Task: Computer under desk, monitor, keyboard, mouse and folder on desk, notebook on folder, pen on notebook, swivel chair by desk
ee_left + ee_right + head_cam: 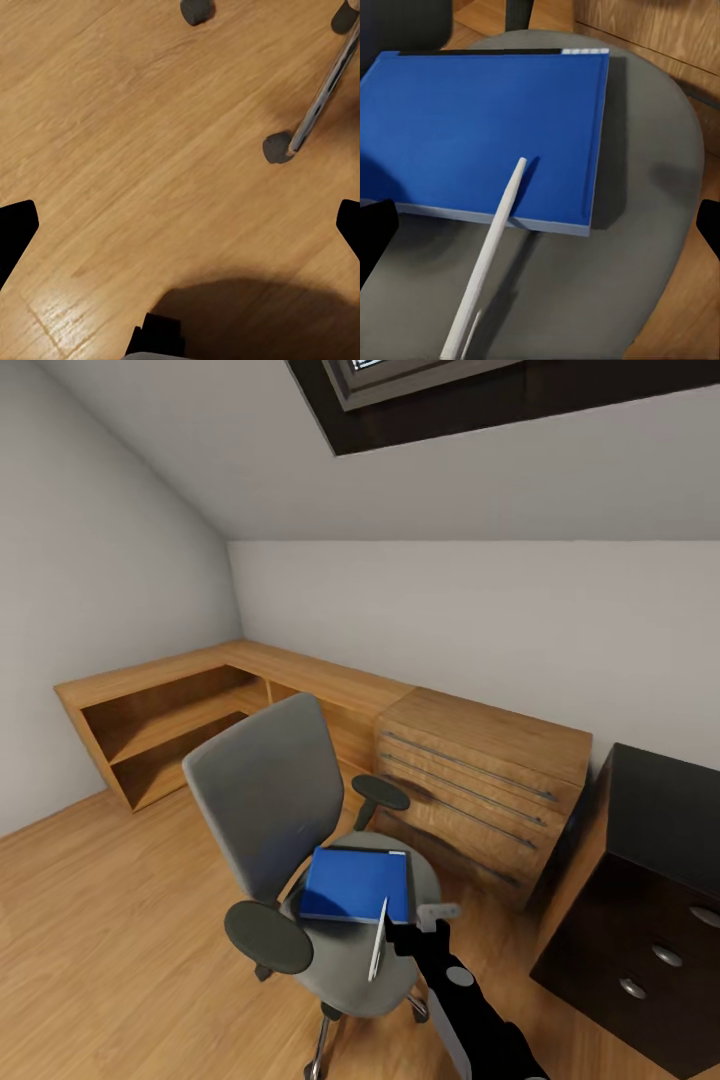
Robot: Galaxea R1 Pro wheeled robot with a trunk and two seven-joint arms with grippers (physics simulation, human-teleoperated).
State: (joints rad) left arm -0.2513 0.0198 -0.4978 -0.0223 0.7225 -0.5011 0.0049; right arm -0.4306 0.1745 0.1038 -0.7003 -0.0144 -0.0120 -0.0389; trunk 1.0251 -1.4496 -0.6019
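Note:
The grey swivel chair (270, 790) stands mid-room on the plank floor. The bright blue folder (350, 880) lies flat on its seat (607, 285). A slim pale pen (378, 945) slants across the folder's (472, 127) near edge, tip over the blue cover. I cannot tell whether the pen (491, 247) rests on the seat or hangs above it. My right gripper (415, 930) hovers just beside the pen over the seat's front. In the right wrist view the right gripper (547, 225) is open, its fingers wide apart. My left gripper (180, 240) is open above bare floor.
The black desk (660, 830) with its round-knobbed drawer unit (667, 955) sits at the right. A light wooden dresser (480, 780) stands behind the chair, and a low wooden corner shelf (170, 710) runs along the far walls. A chair castor (277, 148) and chrome leg (326, 86) lie near my left gripper.

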